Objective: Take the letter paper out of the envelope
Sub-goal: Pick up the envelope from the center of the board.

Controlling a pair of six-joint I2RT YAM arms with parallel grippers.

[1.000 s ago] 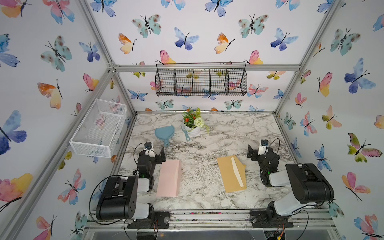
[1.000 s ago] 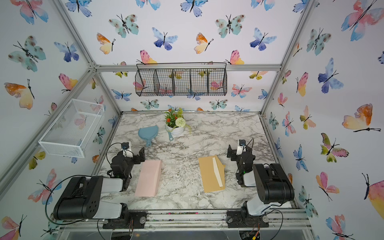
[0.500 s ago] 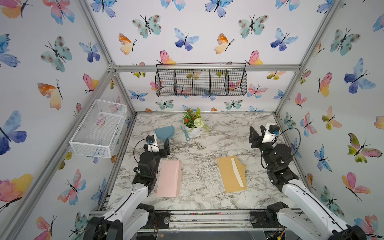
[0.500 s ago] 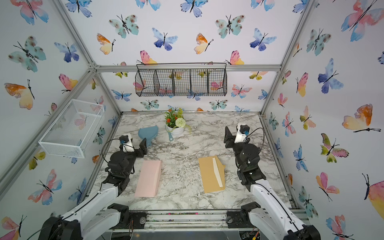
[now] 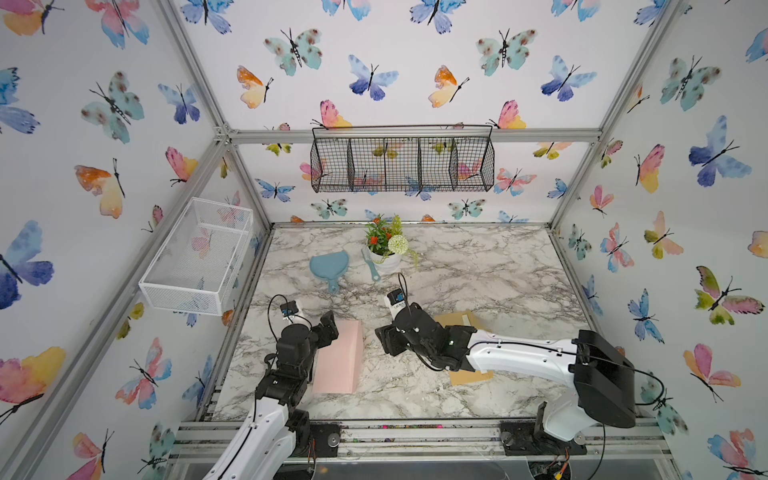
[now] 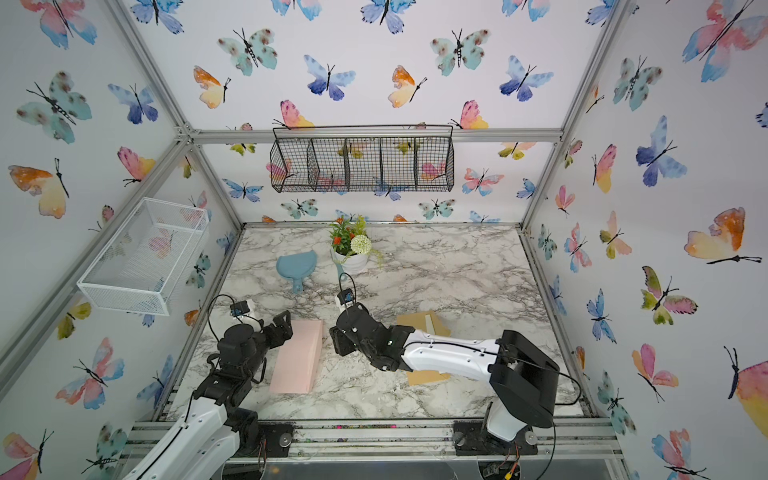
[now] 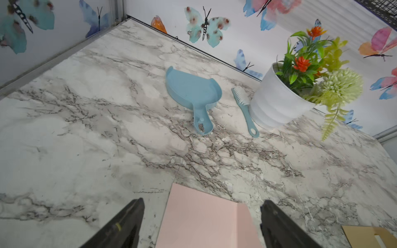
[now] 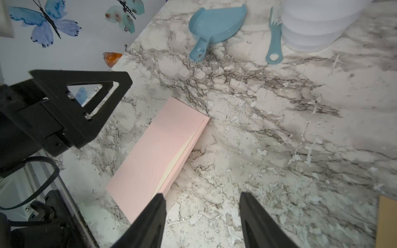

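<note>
A pink envelope (image 5: pixel 338 357) (image 6: pixel 297 357) lies flat on the left part of the marble table (image 5: pixel 478 270). In the right wrist view a thin cream edge of the letter paper (image 8: pixel 171 165) shows under the flap of the pink envelope (image 8: pixel 159 150). My left gripper (image 5: pixel 328 328) (image 7: pixel 202 201) hangs open over the envelope's far end, a finger on each side, holding nothing. My right gripper (image 5: pixel 384 338) (image 8: pixel 202 194) stands open just right of the envelope's flap side, with bare marble between its fingers.
A brown envelope (image 5: pixel 457 320) lies under my right arm. At the back stand a blue dustpan (image 5: pixel 329 266), a small brush (image 5: pixel 371 266) and a potted plant (image 5: pixel 386 249). A white wire basket (image 5: pixel 199 253) hangs on the left wall, a black one (image 5: pixel 401 162) on the back wall.
My right arm has swung from the right side across the brown envelope to the pink envelope. My left arm has shifted a little at the pink envelope's far end.
</note>
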